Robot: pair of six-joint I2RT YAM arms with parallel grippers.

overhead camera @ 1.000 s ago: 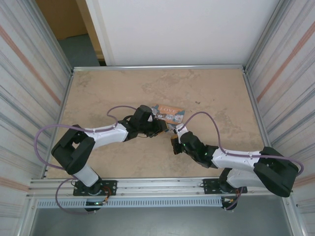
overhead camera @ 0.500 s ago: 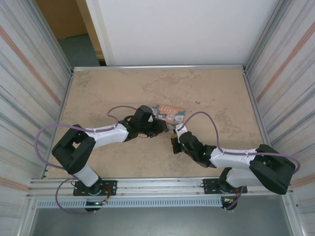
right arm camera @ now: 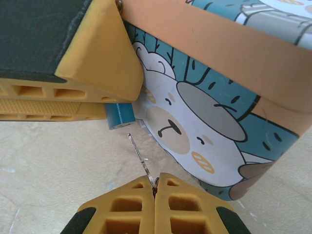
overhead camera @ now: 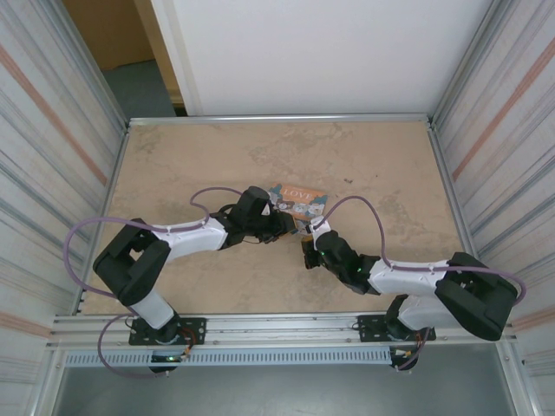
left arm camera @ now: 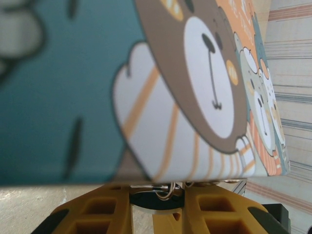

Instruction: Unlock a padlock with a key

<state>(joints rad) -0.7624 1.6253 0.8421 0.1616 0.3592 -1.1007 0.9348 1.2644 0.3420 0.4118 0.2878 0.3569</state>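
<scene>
The padlock (right arm camera: 119, 116) is a small teal block poking out from under my left gripper's yellow fingers (right arm camera: 97, 63). In the left wrist view it is a dark body (left arm camera: 163, 204) with wire rings, clamped in my left gripper (left arm camera: 165, 192), which is shut on it right against the box. My right gripper (right arm camera: 156, 187) is shut on the key (right arm camera: 141, 160), a thin silver blade. Its tip points up and left at the padlock, a short gap away. From above, the left gripper (overhead camera: 284, 224) and right gripper (overhead camera: 306, 250) nearly meet at mid-table.
An orange-and-teal box (overhead camera: 299, 201) printed with cartoon bears lies flat just behind both grippers, and its side (right arm camera: 209, 122) stands close to the right of the key. Metal rails (overhead camera: 277, 118) and corrugated walls ring the tan table (overhead camera: 191, 156).
My right arm has edged slightly left and toward the left gripper, bringing the key nearer the padlock. The left arm and the box have stayed put.
</scene>
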